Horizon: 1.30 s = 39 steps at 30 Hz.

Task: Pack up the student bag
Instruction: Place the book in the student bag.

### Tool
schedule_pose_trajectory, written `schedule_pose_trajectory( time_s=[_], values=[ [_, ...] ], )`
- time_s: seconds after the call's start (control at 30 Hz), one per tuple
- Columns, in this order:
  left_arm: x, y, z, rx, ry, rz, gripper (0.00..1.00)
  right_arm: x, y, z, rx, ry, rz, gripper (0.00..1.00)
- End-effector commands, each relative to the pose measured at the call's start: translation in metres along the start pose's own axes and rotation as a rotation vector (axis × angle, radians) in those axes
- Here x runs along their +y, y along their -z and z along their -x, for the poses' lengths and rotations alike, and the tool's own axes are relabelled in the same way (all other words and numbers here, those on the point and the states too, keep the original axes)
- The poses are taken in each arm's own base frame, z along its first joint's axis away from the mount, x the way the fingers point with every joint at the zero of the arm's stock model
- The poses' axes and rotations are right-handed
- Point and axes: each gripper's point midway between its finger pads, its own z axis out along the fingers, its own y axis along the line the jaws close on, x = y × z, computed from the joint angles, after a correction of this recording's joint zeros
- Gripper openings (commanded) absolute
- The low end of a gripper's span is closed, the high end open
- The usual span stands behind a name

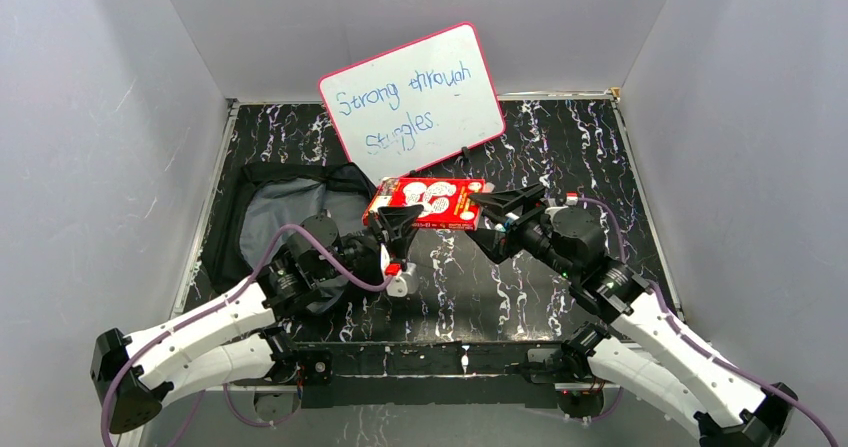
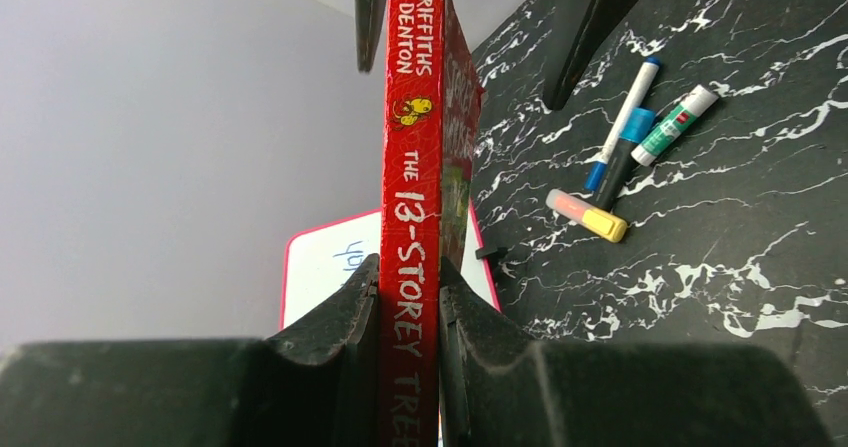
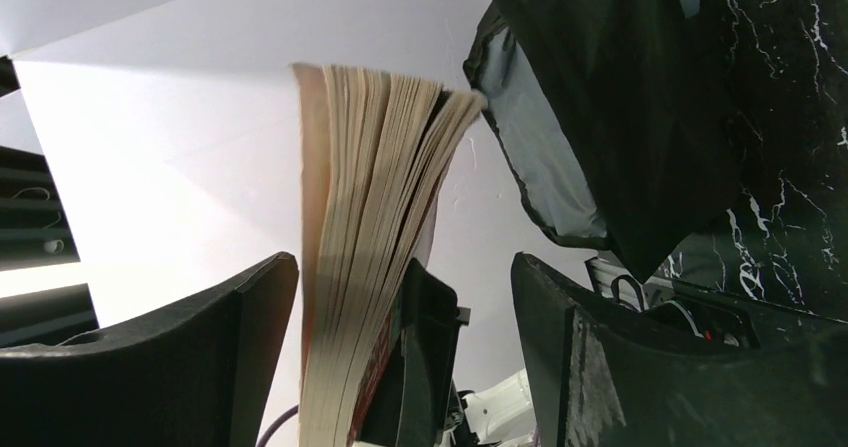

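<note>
Top view: left gripper point(image 1: 395, 225) clamped on red book point(image 1: 425, 202), apparently held clear of table point(image 1: 560, 147), between arms. Right gripper point(image 1: 485, 210) at book's other end, jaws wide, straddling without pinch; probably steadying or hand-over. Student bag point(image 1: 275, 212) lies open at left, grey lining showing, beside left arm.

Left wrist view: spine pinched firmly between fingers; markers point(image 2: 625, 162) on table, outside bag.

Right wrist view: page edges between wide fingers, clear gap on one side. Bag mouth beyond, likely destination.

I see a pink-edged whiteboard point(image 1: 415, 92) propped against the back wall; near it, a few markers point(image 2: 625, 152) lie on the black marble table point(image 1: 600, 157).
</note>
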Motion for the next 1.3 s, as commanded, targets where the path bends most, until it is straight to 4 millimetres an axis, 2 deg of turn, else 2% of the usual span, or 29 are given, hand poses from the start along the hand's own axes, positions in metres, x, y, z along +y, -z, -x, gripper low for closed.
schedule_pose_trajectory(
  time_s=[0.0, 0.17, 0.37, 0.67, 0.7, 0.77, 0.83, 0.87, 0.93, 1.1, 1.2, 1.23, 1.27],
  values=[
    [0.018, 0.008, 0.024, -0.094, -0.019, 0.054, 0.0, 0.024, -0.005, -0.008, 0.045, -0.045, 0.101, 0.84],
    [0.008, 0.008, 0.024, -0.098, -0.008, 0.01, 0.0, 0.03, -0.01, -0.013, 0.069, -0.04, 0.121, 0.74],
    [-0.001, 0.009, 0.02, -0.083, 0.003, -0.016, 0.0, 0.029, -0.01, -0.018, 0.099, -0.033, 0.122, 0.55],
    [-0.008, 0.011, 0.023, -0.095, 0.016, -0.062, 0.0, 0.015, -0.01, -0.012, 0.08, -0.018, 0.105, 0.02],
    [-0.009, 0.012, 0.023, -0.092, 0.022, -0.068, 0.05, 0.014, -0.01, -0.012, 0.076, -0.013, 0.105, 0.0],
    [-0.01, 0.013, 0.022, -0.086, 0.047, -0.066, 0.28, 0.012, -0.008, -0.011, 0.073, 0.001, 0.106, 0.0],
    [-0.009, 0.017, 0.024, -0.084, 0.133, -0.05, 0.44, 0.012, -0.008, -0.002, 0.026, 0.016, 0.121, 0.0],
    [-0.004, 0.019, 0.026, -0.081, 0.211, -0.027, 0.56, 0.013, -0.007, 0.0, 0.008, 0.026, 0.128, 0.0],
    [0.011, 0.022, 0.028, -0.052, 0.425, 0.033, 0.64, 0.011, -0.004, 0.009, -0.04, 0.06, 0.134, 0.0],
    [0.026, 0.033, 0.021, 0.074, 0.851, 0.15, 0.67, 0.003, 0.009, 0.034, -0.181, 0.172, 0.12, 0.0],
    [0.042, 0.052, -0.006, 0.208, 1.137, 0.394, 0.67, 0.004, 0.015, 0.042, -0.234, 0.283, 0.127, 0.0],
    [0.038, 0.06, -0.017, 0.292, 1.208, 0.451, 0.68, 0.006, 0.015, 0.043, -0.244, 0.337, 0.135, 0.0],
    [0.043, 0.068, -0.024, 0.357, 1.256, 0.513, 0.68, 0.008, 0.016, 0.043, -0.248, 0.405, 0.145, 0.0]
  ],
)
